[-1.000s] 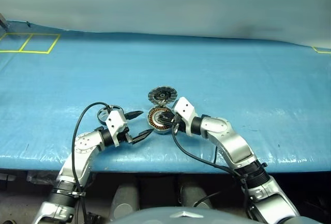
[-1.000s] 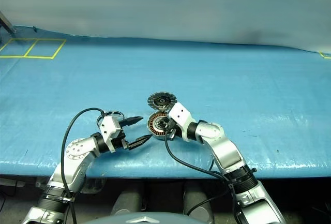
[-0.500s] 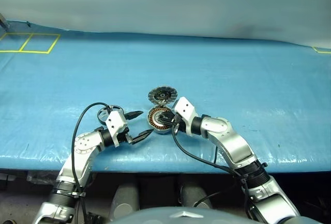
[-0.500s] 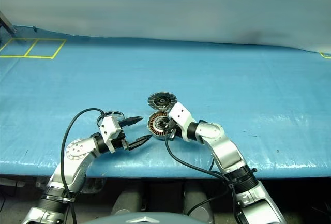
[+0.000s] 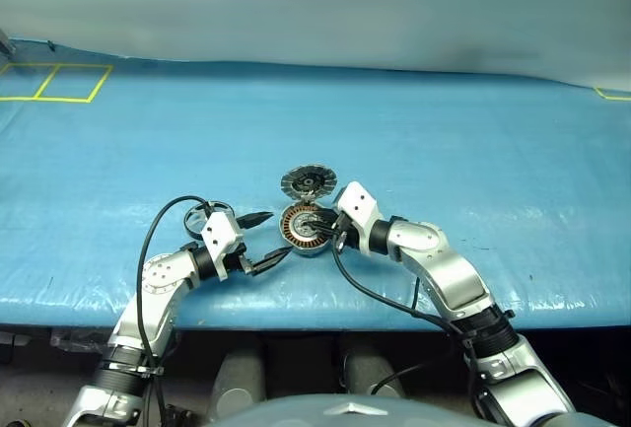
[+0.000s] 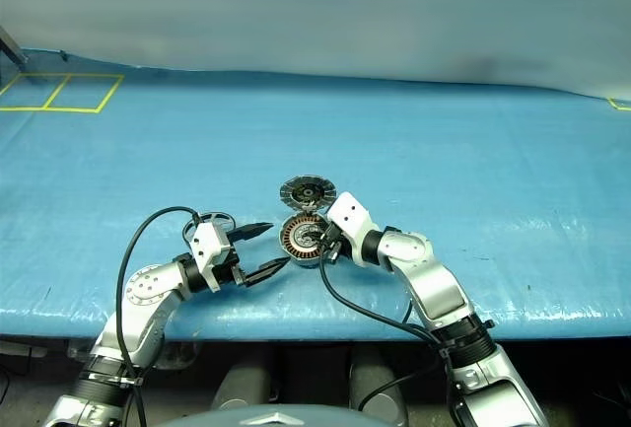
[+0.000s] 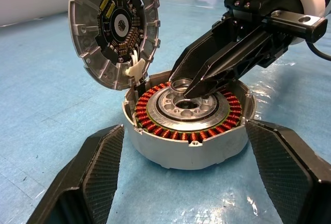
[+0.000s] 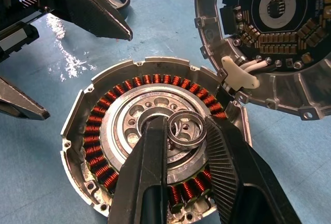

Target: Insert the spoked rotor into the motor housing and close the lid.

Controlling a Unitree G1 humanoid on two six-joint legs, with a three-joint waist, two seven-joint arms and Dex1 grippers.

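The motor housing [image 5: 302, 231] lies open on the blue table cover, copper windings [image 8: 101, 131] ringing a silver hub. Its lid [image 5: 309, 182] stands hinged open behind it, dark inner face [image 7: 115, 27] showing. My right gripper [image 8: 186, 131] hangs over the hub, shut on a small metal ring [image 7: 181, 85]. To the housing's left, my left gripper [image 5: 277, 234] is open with nothing between its fingers [image 7: 93, 172], which point toward the housing without touching it. The black spoked rotor [image 5: 204, 216] lies on the cover behind the left wrist, partly hidden by the left gripper [image 8: 98, 12].
The blue cover [image 5: 444, 141] ends at the table's front edge [image 5: 325, 314], close below both grippers. Yellow tape squares [image 5: 54, 82] mark the far left corner. A black cable [image 5: 158, 230] loops above the left arm.
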